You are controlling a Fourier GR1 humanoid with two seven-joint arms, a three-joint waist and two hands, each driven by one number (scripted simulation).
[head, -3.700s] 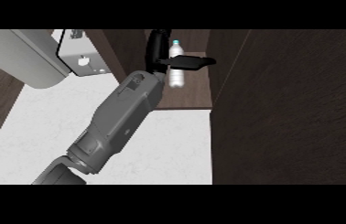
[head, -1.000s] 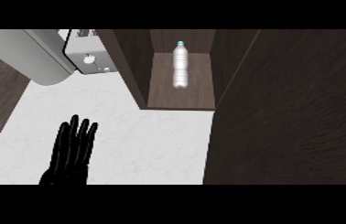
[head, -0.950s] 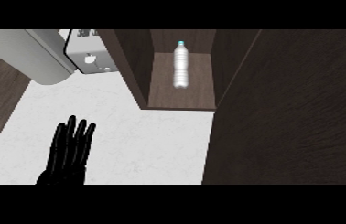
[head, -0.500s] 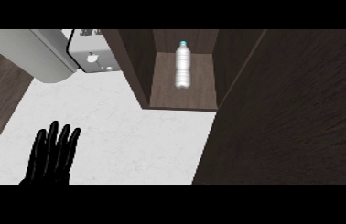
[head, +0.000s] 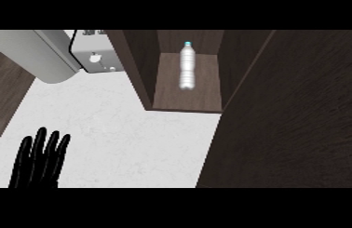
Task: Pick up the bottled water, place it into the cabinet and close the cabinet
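The bottled water (head: 186, 68), clear with a teal cap, stands inside the open dark wood cabinet (head: 186, 99) on its shelf, with nothing touching it. My left hand (head: 40, 161) shows at the lower left over the white counter, fingers straight and pointing up, open and holding nothing, far from the bottle. The cabinet door (head: 288, 124) is a large dark panel filling the right side, its edge slanting from the cabinet's top right down to the lower middle. My right hand is not visible.
A rounded grey appliance (head: 37, 55) and a small silver box with a knob (head: 96, 59) sit at the upper left beside the cabinet's left wall. The white counter (head: 138, 134) spreads between my hand and the cabinet. Dark flooring shows at the far left edge.
My left hand let go of the bottle inside the cabinet and has drawn back down to the lower left. The door's lower edge has drifted slightly leftward.
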